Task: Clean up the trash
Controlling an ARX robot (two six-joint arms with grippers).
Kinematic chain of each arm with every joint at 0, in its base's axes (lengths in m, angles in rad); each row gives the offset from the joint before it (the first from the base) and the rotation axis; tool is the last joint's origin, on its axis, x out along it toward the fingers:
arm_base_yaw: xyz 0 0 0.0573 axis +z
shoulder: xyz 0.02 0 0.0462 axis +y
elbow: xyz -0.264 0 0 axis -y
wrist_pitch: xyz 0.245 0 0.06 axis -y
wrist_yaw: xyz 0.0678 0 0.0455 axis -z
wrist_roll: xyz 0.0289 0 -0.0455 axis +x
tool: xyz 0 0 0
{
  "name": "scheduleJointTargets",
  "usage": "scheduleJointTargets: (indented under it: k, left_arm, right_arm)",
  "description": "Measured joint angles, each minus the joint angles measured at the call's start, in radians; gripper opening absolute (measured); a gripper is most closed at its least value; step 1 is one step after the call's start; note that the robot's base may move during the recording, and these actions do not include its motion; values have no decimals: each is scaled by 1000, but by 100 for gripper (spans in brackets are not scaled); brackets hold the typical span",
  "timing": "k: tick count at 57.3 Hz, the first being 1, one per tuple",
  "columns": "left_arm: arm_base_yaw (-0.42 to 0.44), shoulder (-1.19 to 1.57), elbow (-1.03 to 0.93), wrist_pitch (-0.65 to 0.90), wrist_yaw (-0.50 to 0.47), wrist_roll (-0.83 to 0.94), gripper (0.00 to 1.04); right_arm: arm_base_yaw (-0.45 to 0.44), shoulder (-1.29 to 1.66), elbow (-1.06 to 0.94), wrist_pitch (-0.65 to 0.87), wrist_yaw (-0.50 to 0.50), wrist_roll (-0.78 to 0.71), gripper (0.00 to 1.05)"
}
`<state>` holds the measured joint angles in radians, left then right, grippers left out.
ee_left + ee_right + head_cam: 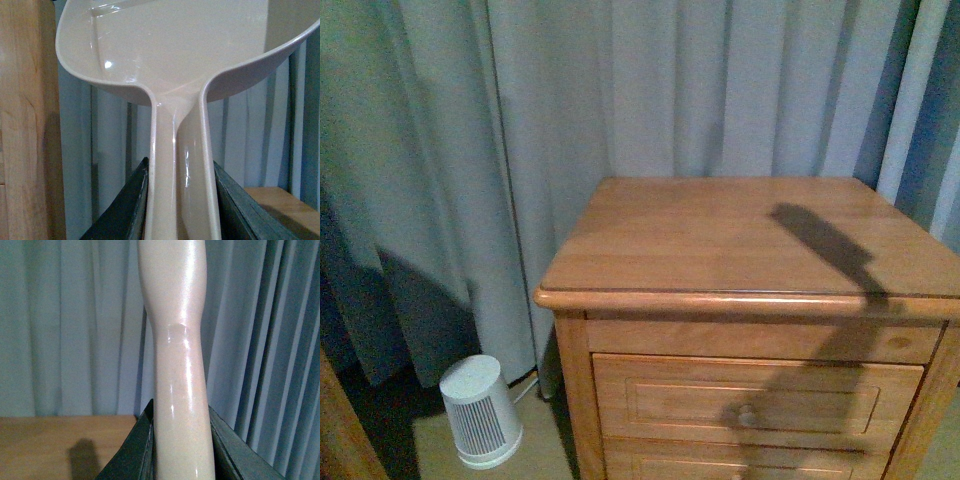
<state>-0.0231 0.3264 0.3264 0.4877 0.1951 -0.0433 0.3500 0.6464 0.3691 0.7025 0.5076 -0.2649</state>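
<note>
Front view: wooden nightstand [570,380] stood against pale grey-blue curtains [520,120] that hung in long folds across the whole back of the room. Its tabletop [720,235] was smooth, warm-brown wood w/ a rounded front edge. A dark slanted shadow [825,240] crossed the right half and ran down over the front. Below the edge sat a drawer [660,400] w/ a small round knob [747,414]; top of a 2nd drawer showed under it. On the beige floor [540,440] to the left of the nightstand stood a small white appliance [480,410] w/ vertical slats, close to the curtain hem. Bit of wooden furniture [340,430] cut into the bottom-left corner. Neither arm showed in this view.

Left wrist view: left gripper [180,165] had its dark fingers [127,210] clamped on the handle of a pale dustpan [165,55], pan end up & filling the upper frame. Wood panel [25,125] to one side, curtains behind, corner of wood surface [280,200] low down.

Right wrist view: right gripper [180,407] w/ fingers [235,455] pressed tight on a pale glossy handle [175,315] that ran up out of frame. Curtains behind; the wood surface [45,435] below carried a small shadow.

Trash: none of the 3 views showed it, so couldn't tell where it lay.
</note>
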Motion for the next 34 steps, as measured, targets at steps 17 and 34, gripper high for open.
scheduleJointTargets:
  k: [17,34]
  left_arm:
    - [0,0,0,0,0,0,29]
    - [0,1,0,0,8,0,29]
  right_arm:
    - [-1,-79,-55,-29,17,-10,21]
    - [-2,-92,-55,-29,24,-10,21]
